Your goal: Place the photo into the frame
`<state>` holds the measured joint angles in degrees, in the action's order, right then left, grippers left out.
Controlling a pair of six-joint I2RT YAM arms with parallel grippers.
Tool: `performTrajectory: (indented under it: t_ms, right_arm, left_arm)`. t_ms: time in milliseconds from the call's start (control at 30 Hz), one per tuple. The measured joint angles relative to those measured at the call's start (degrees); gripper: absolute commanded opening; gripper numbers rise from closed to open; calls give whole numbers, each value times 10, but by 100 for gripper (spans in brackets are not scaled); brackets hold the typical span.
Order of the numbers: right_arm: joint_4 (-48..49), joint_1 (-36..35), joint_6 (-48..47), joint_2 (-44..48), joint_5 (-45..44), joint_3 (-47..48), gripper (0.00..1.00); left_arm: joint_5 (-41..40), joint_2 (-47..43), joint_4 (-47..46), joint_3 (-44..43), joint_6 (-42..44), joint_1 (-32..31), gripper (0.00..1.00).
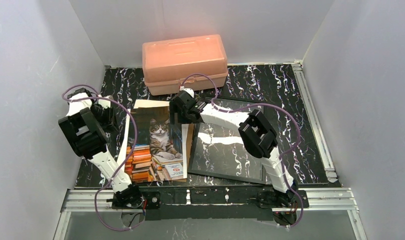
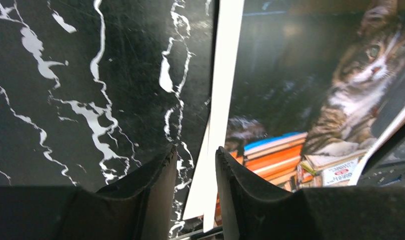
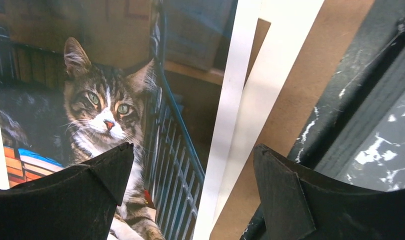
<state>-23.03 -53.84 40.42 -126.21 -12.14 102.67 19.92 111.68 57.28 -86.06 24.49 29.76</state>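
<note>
Photo, a rectangular paper print of a tabby cat sitting on stacked orange books, lies face up just left of the thin black rectangular frame with its clear pane. It rests on a blank white mat sheet and a plain brown backing board, whose edges show on the frame side of the print.

Above the print's edge nearest the frame hangs the right gripper, its 2 fingers spread wide and holding nothing. On the print's far side from the frame is the left gripper. Its jaws stand narrowly apart over the white edge, and nothing looks pinched.

Such a print is probably very light, thin and floppy, likely to sag from 1 grip and to crease if squeezed hard. Lying flat on the stack, it offers little edge to get under. The white border on the frame side seems the best hold, pinched lightly. The sheet beneath could come up with it.
</note>
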Motion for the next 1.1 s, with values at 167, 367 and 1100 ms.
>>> performTrajectory:
  t_ms: [167,367,1100]
  right_arm:
    - [-4,4,15,-19,12,7,96]
    - [17,19,37,-19,29,-12,95]
    - [165,43,157,-16,117,-76,93]
  left_arm:
    - [-18,24,-36,12,-5,-3,29]
    - [-30,40,-59,41,-9,-9,23]
    - [-51,40,-66,49,-15,-49,10]
